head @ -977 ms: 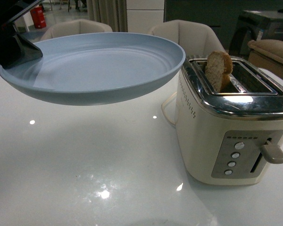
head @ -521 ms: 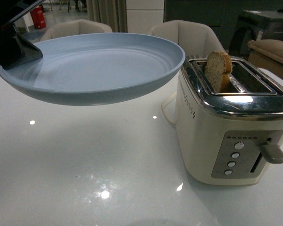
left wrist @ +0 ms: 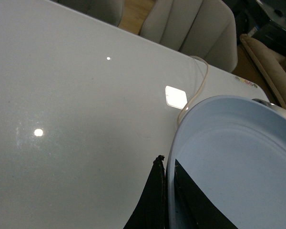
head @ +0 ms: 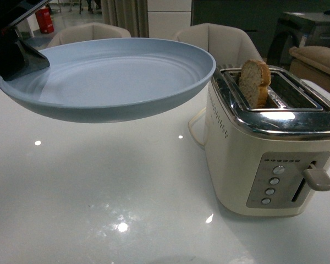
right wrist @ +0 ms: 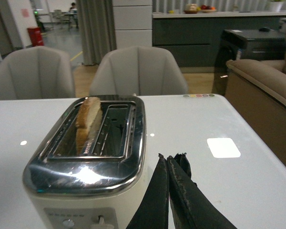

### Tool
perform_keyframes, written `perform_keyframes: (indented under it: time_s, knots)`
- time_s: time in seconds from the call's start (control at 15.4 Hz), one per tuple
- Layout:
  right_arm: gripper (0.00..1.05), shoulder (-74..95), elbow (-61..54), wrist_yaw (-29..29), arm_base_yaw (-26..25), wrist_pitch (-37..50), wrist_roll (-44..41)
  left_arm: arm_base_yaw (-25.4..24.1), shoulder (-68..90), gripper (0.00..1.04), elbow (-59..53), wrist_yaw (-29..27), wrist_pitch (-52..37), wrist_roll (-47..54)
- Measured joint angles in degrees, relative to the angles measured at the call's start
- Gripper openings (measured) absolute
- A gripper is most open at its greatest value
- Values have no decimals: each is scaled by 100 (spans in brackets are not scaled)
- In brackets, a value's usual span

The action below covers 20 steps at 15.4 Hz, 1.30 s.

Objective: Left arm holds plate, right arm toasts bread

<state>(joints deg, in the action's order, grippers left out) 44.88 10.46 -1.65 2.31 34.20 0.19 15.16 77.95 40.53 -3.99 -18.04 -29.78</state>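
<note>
**Bread in the slot, lever next**

Our left gripper (left wrist: 167,171) is clamped on the rim of the plate (head: 115,82), holding it level above the bench (head: 99,192), just beside the toaster (head: 236,165). The bread (head: 254,82) stands in 1 slot, its top poking out. Our right gripper (right wrist: 170,160) is pinched closed and empty, near the toaster. We judge the lever (head: 318,179) comes next: press it straight down.

A: What is the room like?
B: A glossy white desk (head: 99,209) with ceiling-light glare (right wrist: 223,147) on it. Two beige chairs (right wrist: 138,71) stand behind it on a wooden floor (right wrist: 200,88).
A: And further back?
B: A tan sofa (head: 319,58) on the right, dark cabinets (right wrist: 190,40), a grey curtain (right wrist: 93,28) and a red fire extinguisher (head: 44,19).
</note>
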Motion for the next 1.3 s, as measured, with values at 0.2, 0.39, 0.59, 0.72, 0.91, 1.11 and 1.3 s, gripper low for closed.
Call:
perform_keyframes:
  time_s: [0.2, 0.39, 0.59, 0.72, 0.91, 1.11, 1.3]
  knots:
    - [2, -481, -404, 151, -256, -59, -2, 7, 0, 3, 0, 4, -2, 0]
    - [2, -1003, -686, 151, -258, -326, -2, 7, 0, 3, 0, 4, 0, 0]
    - [2, -1305, -925, 151, -258, -203, -2, 7, 0, 3, 0, 0, 2, 0]
    - [2, -1561, -979, 153, -258, -599, -2, 7, 0, 3, 0, 0, 0, 0]
    - [2, -2111, -979, 153, -258, -1003, -4, 7, 0, 3, 0, 0, 2, 0]
    - [2, -2481, -979, 151, -258, -1386, -2, 7, 0, 3, 0, 0, 4, 0]
    - [2, -2837, -979, 151, -258, -1753, -2, 7, 0, 3, 0, 2, 0, 0]
